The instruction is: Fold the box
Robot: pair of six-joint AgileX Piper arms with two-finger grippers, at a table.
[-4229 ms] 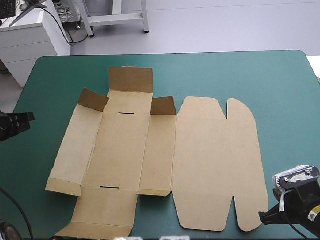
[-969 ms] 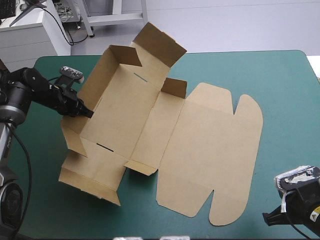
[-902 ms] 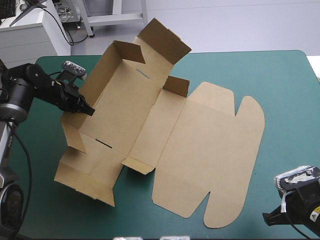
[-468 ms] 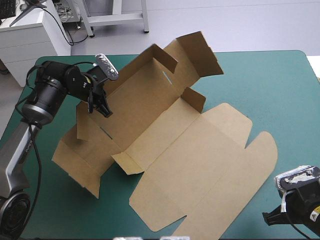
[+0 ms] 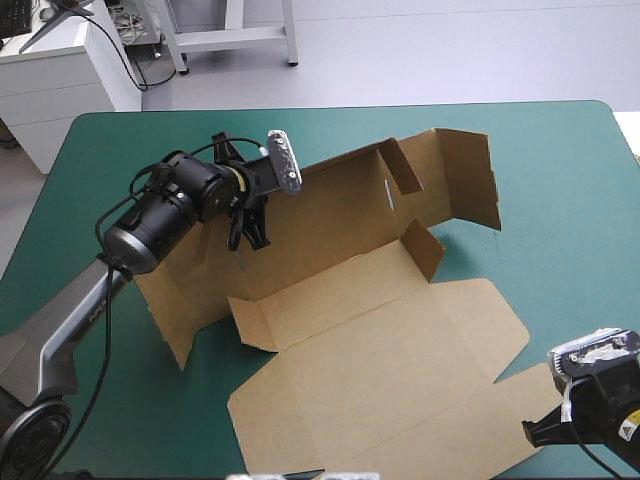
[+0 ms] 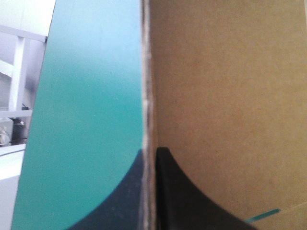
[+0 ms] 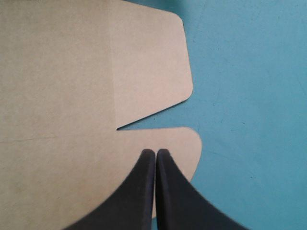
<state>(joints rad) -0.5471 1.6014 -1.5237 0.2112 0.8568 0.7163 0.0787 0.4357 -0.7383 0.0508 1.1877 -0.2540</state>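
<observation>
My left gripper is clamped on the long side wall of the box, with the board's edge pinched between both fingers; since a moment ago I have raised that wall upright and swung the whole sheet round on the teal-green worktop; it now lies slantwise across the middle, its lid flat toward the near right corner; my right gripper hovers over the lid's rounded tabs, fingers pressed together and empty; I judge the walls barely begun, with nothing tucked yet; no print or label shows on the board.
</observation>
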